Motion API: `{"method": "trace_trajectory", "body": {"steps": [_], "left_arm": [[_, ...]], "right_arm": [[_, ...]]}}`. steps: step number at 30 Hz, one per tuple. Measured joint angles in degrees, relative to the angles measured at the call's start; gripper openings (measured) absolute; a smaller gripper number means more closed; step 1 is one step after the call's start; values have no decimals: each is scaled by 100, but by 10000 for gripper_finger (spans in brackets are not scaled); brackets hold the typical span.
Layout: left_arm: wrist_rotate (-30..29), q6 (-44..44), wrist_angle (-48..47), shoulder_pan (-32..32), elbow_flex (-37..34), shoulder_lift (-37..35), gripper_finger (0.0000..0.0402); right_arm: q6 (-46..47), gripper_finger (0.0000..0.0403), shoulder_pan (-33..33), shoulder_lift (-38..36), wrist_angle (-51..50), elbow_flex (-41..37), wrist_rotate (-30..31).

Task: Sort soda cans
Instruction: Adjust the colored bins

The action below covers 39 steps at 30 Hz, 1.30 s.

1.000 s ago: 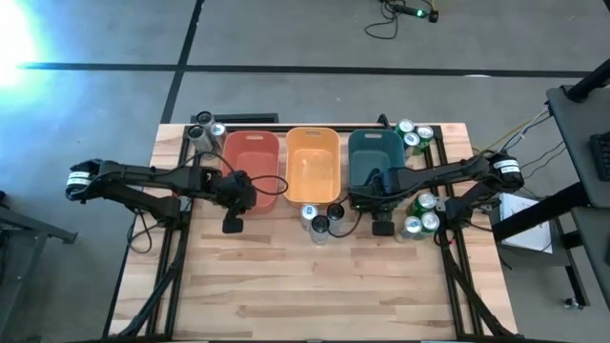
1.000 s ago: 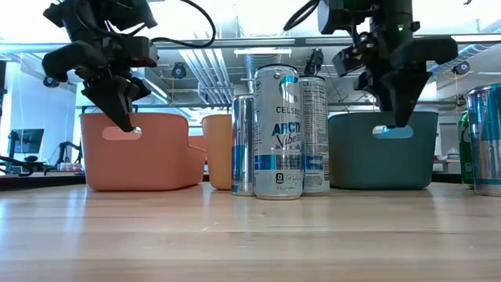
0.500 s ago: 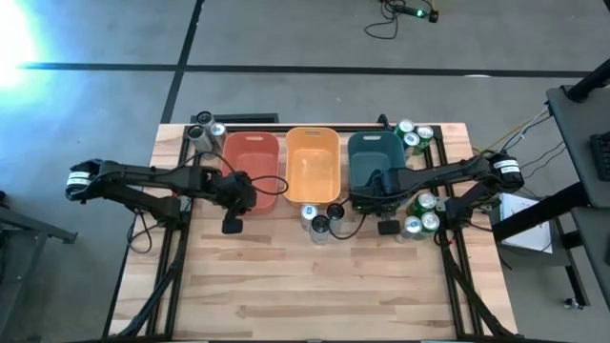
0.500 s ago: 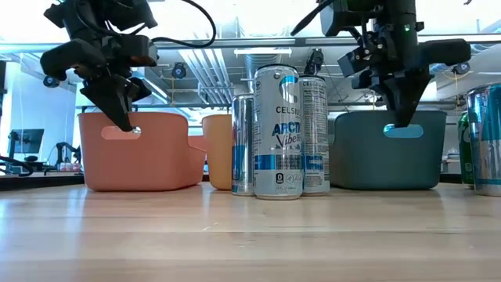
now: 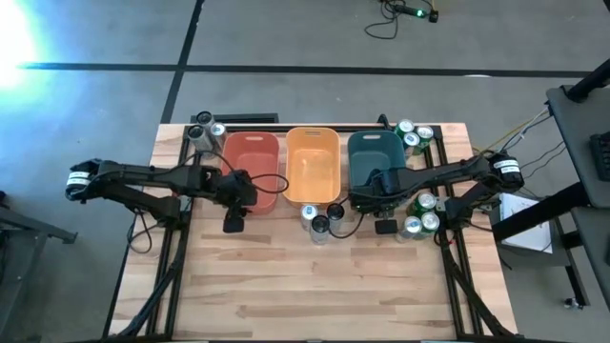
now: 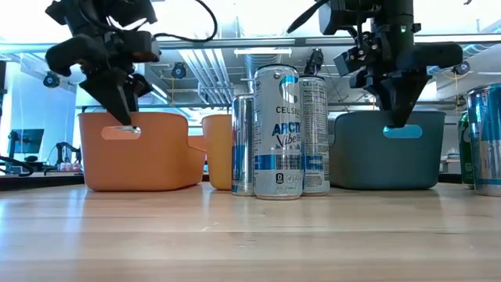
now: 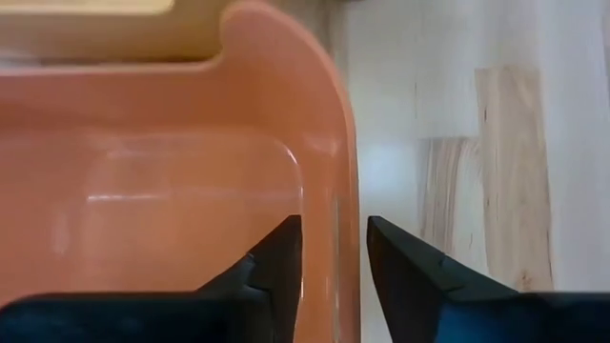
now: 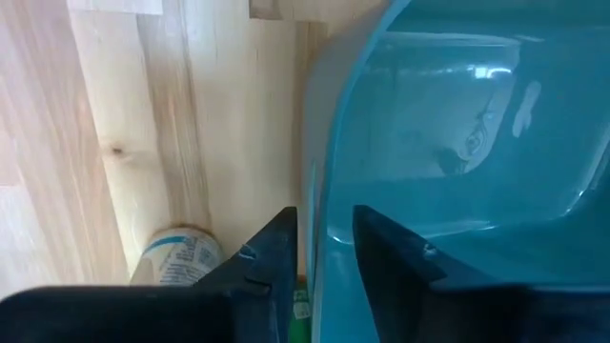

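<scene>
Overhead, we log three bins in a row on the wooden table (image 5: 315, 286): red bin (image 5: 250, 162), orange bin (image 5: 312, 164), teal bin (image 5: 374, 152). Soda cans stand in four groups: a few at the far left corner (image 5: 203, 131), three just in front of the orange bin (image 5: 319, 219), several at the far right corner (image 5: 414, 135), and a green cluster (image 5: 421, 213) by the right edge. The left gripper (image 5: 232, 219) sits at the red bin's near edge; the right gripper (image 5: 385, 223) sits at the teal bin's near edge, beside the green cluster.

Low view: we see the three middle cans upright and touching, the front one a silver-and-blue can (image 6: 278, 133). More cans (image 6: 481, 141) show at the right edge. The left gripper (image 6: 121, 117) points down at the red bin's wall (image 6: 141, 157); the right gripper (image 6: 399, 119) points down at the teal bin's rim (image 6: 383, 160).

Left wrist view: the left gripper's fingers (image 7: 276, 262) are spread a little and straddle the red bin's rim (image 7: 324, 152), one inside, one outside. We cannot tell whether they press the wall.

Right wrist view: the right gripper's fingers (image 8: 272, 252) likewise stand slightly apart astride the teal bin's wall (image 8: 319, 191); contact unclear. One can (image 8: 181, 255) lies just outside the bin, beside the outer finger.
</scene>
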Motion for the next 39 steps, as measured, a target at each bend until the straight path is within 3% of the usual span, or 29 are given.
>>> {"method": "trace_trajectory", "body": {"steps": [15,24,31,39], "left_arm": [[-650,-57,-157,9,54,0,123],[-723,-303,-174,4,143,-71,124],[-905,-407,-469,0,847,-189,153],[-877,-480,-915,-26,1298,-231,205]], "right_arm": [[478,135,26,-2,241,84,-4],[451,165,190,-4,-266,1377,-48],[841,234,611,2,83,2291,-48],[1191,339,961,107,591,2148,-9]]}}
